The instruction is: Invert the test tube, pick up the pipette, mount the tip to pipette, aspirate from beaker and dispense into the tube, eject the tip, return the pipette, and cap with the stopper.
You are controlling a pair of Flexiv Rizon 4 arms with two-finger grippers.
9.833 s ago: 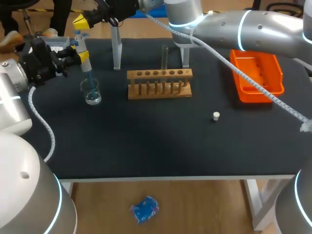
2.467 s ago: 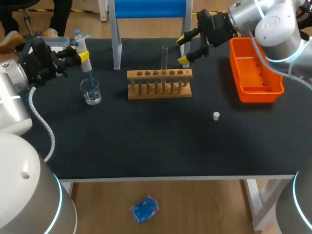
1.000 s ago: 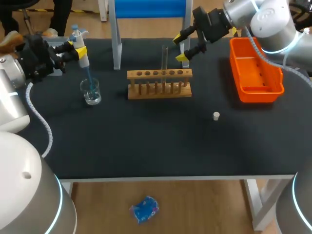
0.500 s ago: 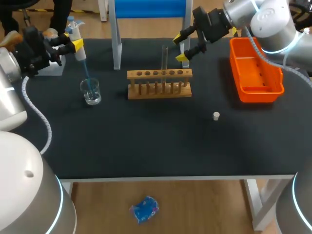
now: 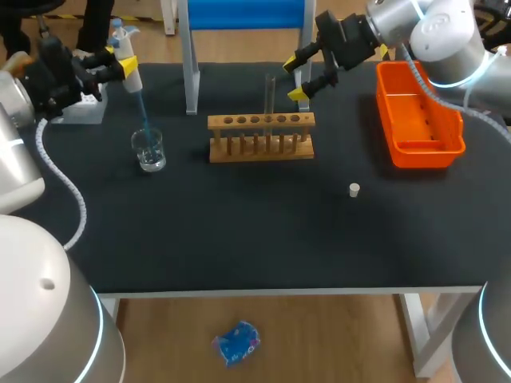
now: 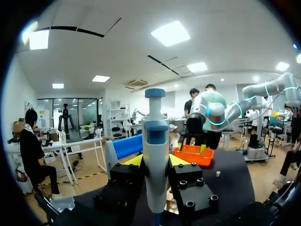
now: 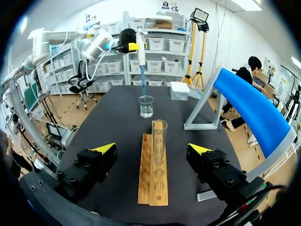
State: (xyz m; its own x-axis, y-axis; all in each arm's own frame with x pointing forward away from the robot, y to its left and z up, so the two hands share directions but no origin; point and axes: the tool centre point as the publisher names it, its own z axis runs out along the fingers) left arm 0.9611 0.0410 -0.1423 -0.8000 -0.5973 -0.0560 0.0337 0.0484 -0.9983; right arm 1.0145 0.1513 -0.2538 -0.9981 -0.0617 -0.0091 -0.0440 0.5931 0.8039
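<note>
Nearest the front edge of the dark table (image 5: 239, 239), a small white stopper (image 5: 354, 189) lies alone. In the head view it is at about 4 o'clock from the wooden rack (image 5: 261, 136) and well apart from it. Farther in, the rack sits across the middle of the table. A glass beaker (image 5: 149, 150) with a little clear liquid stands at the rack's 9 o'clock, apart from it. The test tube (image 5: 270, 94) stands upright in one of the rack's holes, open end up.

Above the beaker, at roughly 10 o'clock from the rack, the left pincer (image 5: 121, 64) is clamped on the pipette (image 5: 128, 72). The left wrist view shows the pipette (image 6: 155, 150) upright between both yellow-tipped fingers, which press it from two sides. Its blue tip (image 5: 144, 116) slants down to the beaker's mouth; whether its end is inside the rim or just over it cannot be told. A white box (image 5: 84, 112) sits at the table's far left corner, by this arm.

At 1 o'clock from the rack, the right pincer (image 5: 299, 78) hangs beside the test tube with its fingers spread wide and nothing in them. In the right wrist view the test tube (image 7: 159, 141) rises ahead of the gap and touches neither finger (image 7: 103, 149). An orange tray (image 5: 419, 120) lies at the rack's 3 o'clock, near the right edge. Farthest off, at 12 o'clock, a grey-legged stand (image 5: 190, 80) with a blue top straddles the back edge.
</note>
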